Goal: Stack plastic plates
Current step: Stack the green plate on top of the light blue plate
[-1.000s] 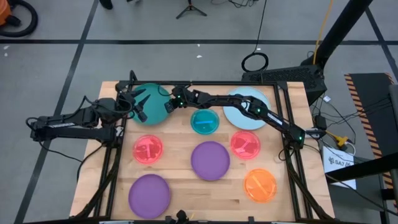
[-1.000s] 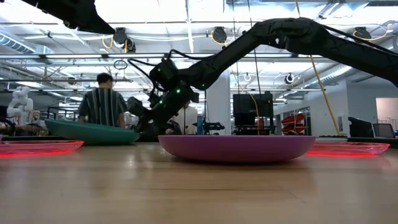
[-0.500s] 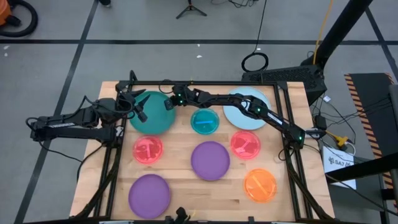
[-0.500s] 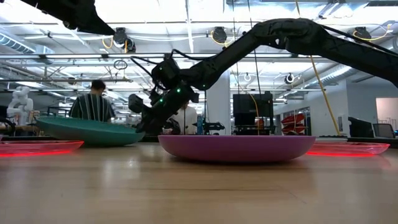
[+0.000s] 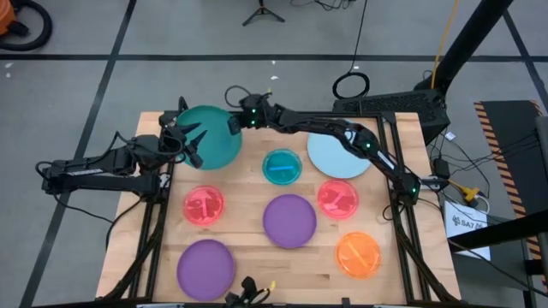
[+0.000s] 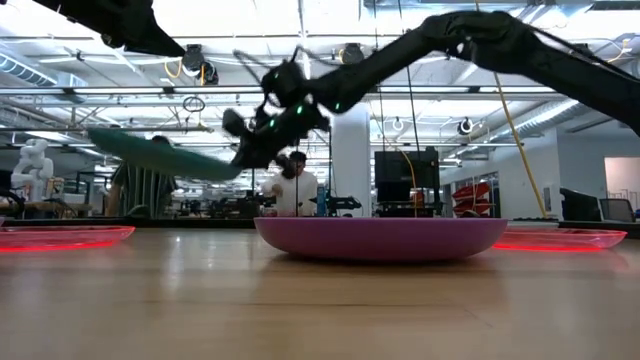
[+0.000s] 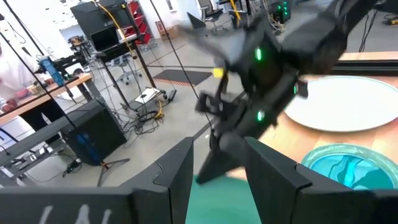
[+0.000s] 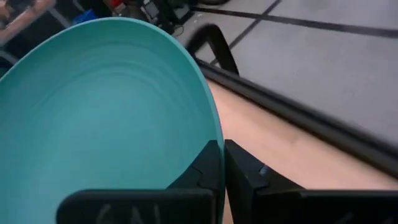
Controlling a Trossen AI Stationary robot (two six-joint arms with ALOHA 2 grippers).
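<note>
Because the right gripper (image 5: 233,126) pinched only the dark green plate's (image 5: 208,135) rim, raised near the table's (image 5: 257,252) far-left corner, it could have slipped; the left gripper (image 5: 190,141) waited open just beside.

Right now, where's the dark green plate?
The dark green plate is pinched at its rim by the right gripper, lifted and tilted above the table's far-left corner in the high view, with the left gripper beside it.

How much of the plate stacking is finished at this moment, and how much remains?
Nothing is stacked yet. The right gripper is shut on the rim of the green plate and holds it tilted above the table, as the low view shows. The left gripper waits open beside it. Seven plates lie single on the table, among them the blue plate and the orange plate. So all stacking remains.
</note>
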